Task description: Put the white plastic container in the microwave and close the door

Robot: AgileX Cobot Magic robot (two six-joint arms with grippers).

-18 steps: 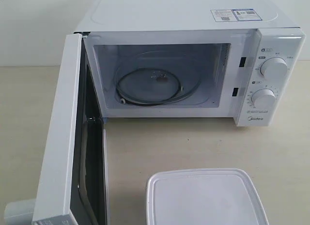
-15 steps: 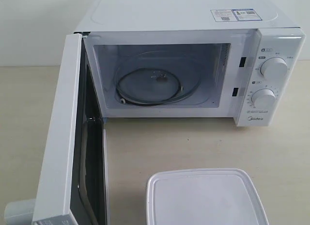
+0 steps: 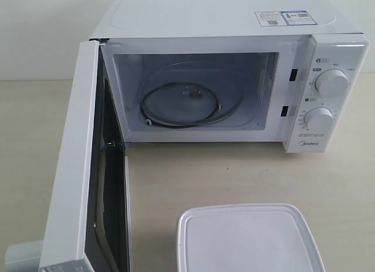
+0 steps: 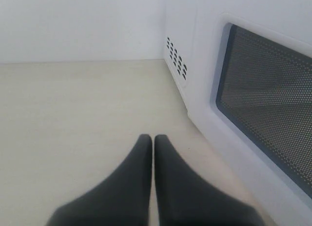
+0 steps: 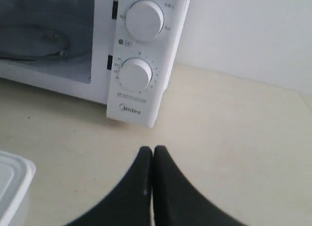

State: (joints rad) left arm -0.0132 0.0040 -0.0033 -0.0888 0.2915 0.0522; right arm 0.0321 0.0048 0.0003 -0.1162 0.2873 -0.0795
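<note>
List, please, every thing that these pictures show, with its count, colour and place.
microwave: one, white, at the back of the table.
door: one, white, swung open at the microwave's left.
glass turntable: one, clear, inside the microwave.
dials: two, white, on the right panel, one above the other.
stickers: two, it seems, white and blue, on the microwave's top.
white plastic container: one, white, lidded, on the table before the microwave.
table: one, beige.
left gripper: one, black, shut, beside the door.
right gripper: one, black, shut, near the dials.
</note>
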